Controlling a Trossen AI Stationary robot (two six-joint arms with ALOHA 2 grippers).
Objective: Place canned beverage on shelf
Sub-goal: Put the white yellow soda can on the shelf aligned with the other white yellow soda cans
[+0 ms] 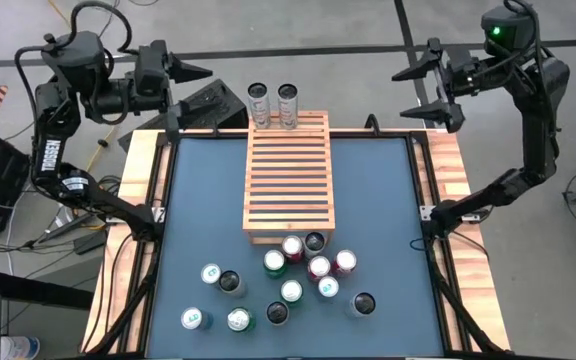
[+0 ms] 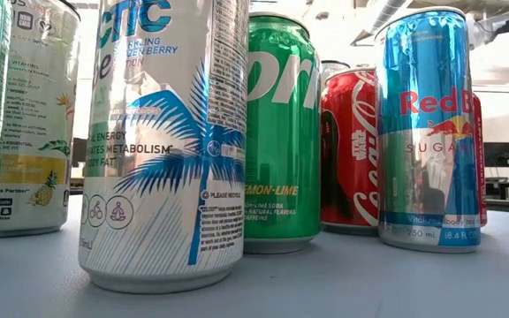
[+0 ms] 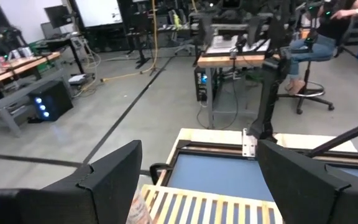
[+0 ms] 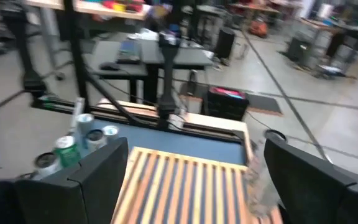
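where the wooden shelf [image 1: 288, 175] lies flat in the middle of the table [image 1: 378, 240], two cans [image 1: 273, 104] stand side by side at its far end, just at the edge. on the blue mat at the shelf's near end thirteen more cans [image 1: 290, 279] stand loose: seven bunched just off the shelf's near edge, the rest scattered toward the near left and one off to the right. the low view sees several of them from close up, a white can with a blue palm [image 2: 164, 141], a green lemon-lime one [image 2: 283, 132], a red cola one [image 2: 350, 150] and a blue-and-silver one [image 2: 427, 132].

the left claw [image 1: 193, 78] hangs beyond the far left corner of the table, spread wide and holding nothing, well apart from the shelf and level with the two cans. the right claw [image 1: 420, 88] hangs beyond the far right corner, also spread wide and empty, pointing back toward the shelf.

the table has a light wooden frame and dark rails around the mat. around it is a grey workshop floor with other benches, screens and cables; a seated person [image 3: 319, 43] shows far off in the left wrist view.
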